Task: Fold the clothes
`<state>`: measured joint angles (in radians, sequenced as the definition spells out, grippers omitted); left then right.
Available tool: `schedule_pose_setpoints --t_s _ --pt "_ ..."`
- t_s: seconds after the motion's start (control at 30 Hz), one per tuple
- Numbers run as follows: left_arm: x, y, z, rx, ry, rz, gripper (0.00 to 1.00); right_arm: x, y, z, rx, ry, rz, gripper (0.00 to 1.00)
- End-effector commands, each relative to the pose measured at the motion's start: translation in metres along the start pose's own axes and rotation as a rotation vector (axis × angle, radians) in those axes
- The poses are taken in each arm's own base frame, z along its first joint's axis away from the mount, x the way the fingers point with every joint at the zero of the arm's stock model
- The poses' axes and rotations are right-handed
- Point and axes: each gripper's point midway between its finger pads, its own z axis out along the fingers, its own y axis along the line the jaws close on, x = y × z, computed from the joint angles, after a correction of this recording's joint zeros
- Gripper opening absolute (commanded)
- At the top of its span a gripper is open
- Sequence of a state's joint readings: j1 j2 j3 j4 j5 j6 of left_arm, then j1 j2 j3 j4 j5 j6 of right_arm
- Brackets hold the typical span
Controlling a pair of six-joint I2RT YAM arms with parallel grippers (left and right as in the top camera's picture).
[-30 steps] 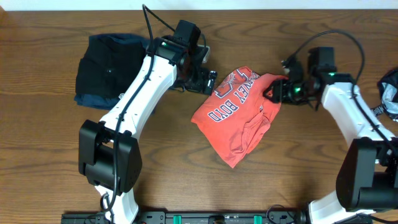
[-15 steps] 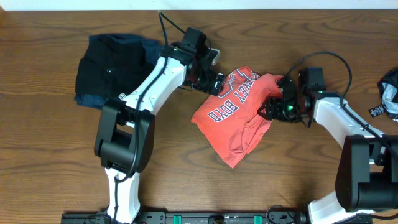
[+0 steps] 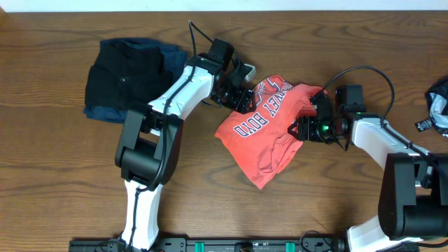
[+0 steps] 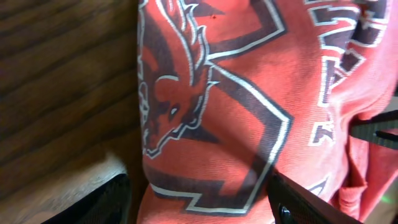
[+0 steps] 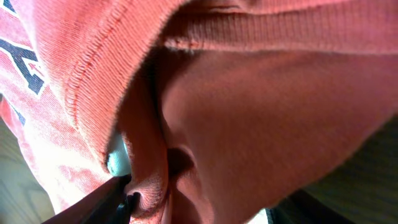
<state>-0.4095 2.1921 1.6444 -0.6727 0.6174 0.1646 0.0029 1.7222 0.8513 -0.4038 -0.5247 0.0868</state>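
A red T-shirt (image 3: 262, 136) with printed lettering lies crumpled at the table's centre. My left gripper (image 3: 243, 96) is at its upper left edge. In the left wrist view the fingers (image 4: 202, 202) are open, with the shirt's printed edge (image 4: 236, 93) between them. My right gripper (image 3: 302, 126) is at the shirt's right edge. In the right wrist view its fingers (image 5: 199, 208) are spread, with bunched red fabric (image 5: 249, 112) between them.
A folded dark navy garment (image 3: 126, 77) lies at the back left. Another dark and grey garment (image 3: 439, 105) shows at the right edge. Bare wooden table (image 3: 210, 196) surrounds the shirt.
Both arms have moved in toward the red shirt. The left gripper has come right onto its upper edge and the right gripper has come left and down onto its right edge.
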Motion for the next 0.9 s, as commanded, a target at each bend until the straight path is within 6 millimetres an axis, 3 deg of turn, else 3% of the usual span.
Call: schedule_pose_setpoints --t_s 0.0,0.07,0.37,0.5,0.57,0.6,0.7,0.77,0.87 --pt "0.003 -0.004 0.004 0.033 0.009 0.016 0.72 -0.007 -0.001 -0.013 -0.012 -0.039 0.007 0.64" --pt "0.003 -0.010 0.005 0.059 0.010 0.018 0.67 -0.012 -0.002 -0.019 -0.016 -0.060 0.010 0.64" --pt "0.022 -0.080 0.023 0.291 0.094 0.044 0.32 -0.020 -0.003 -0.044 -0.032 -0.119 0.035 0.65" --pt "0.033 -0.107 0.033 0.326 0.140 0.075 0.31 -0.024 -0.001 -0.050 -0.035 -0.143 0.023 0.65" --pt "0.039 -0.111 0.037 0.314 0.164 0.082 0.32 -0.026 0.002 -0.054 -0.036 -0.158 0.013 0.66" --pt "0.041 -0.110 0.039 0.291 0.175 0.086 0.41 -0.028 0.003 -0.055 -0.039 -0.164 0.009 0.67" --pt "0.044 -0.096 0.043 0.199 0.190 0.079 0.53 -0.028 0.004 -0.056 -0.039 -0.167 0.006 0.67" --pt "0.043 -0.079 0.043 0.112 0.191 0.033 0.65 -0.025 0.000 -0.054 -0.022 -0.155 0.016 0.59" --pt "0.039 -0.062 0.038 0.076 0.176 -0.023 0.75 -0.020 -0.009 -0.048 0.010 -0.134 0.057 0.26"
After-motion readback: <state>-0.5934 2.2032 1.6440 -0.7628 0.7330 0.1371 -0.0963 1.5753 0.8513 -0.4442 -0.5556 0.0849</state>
